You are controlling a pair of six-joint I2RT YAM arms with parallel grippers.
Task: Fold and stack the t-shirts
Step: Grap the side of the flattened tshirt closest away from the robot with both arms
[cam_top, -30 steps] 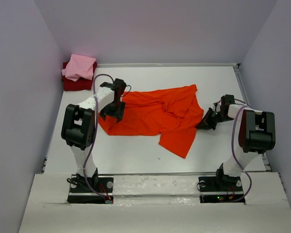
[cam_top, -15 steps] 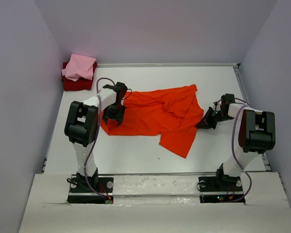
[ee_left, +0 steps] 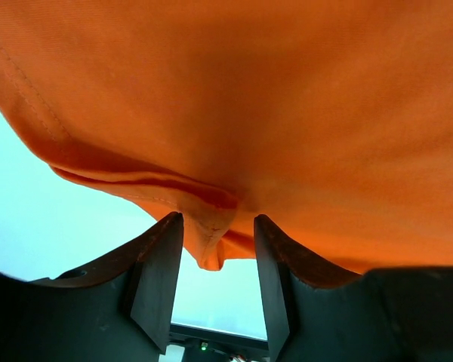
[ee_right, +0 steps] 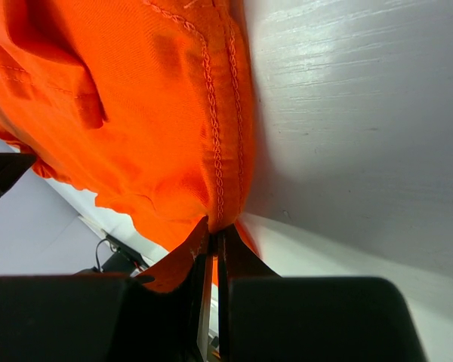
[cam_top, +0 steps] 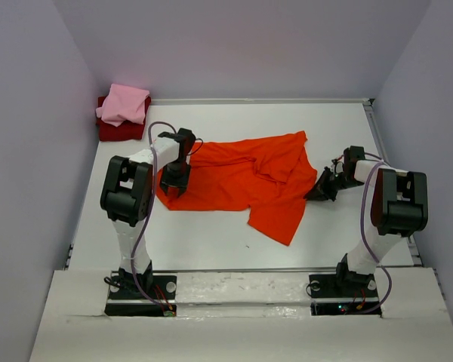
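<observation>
White tabletop point(cam_top: 211, 237) carries the orange-red t-shirt point(cam_top: 241, 177), spread rumpled across its middle, with the folded pink t-shirt point(cam_top: 124, 104) lying on the dark red t-shirt point(cam_top: 113, 133) in the far left corner. The left gripper point(cam_top: 174, 185) sits at the shirt's left edge, jaws apart on either side of a pucker of hem, while the right gripper point(cam_top: 318, 193) pinches the right hem, fingers pressed together.

Three t-shirts point(cam_top: 241, 181); two arms point(cam_top: 124, 197)
</observation>
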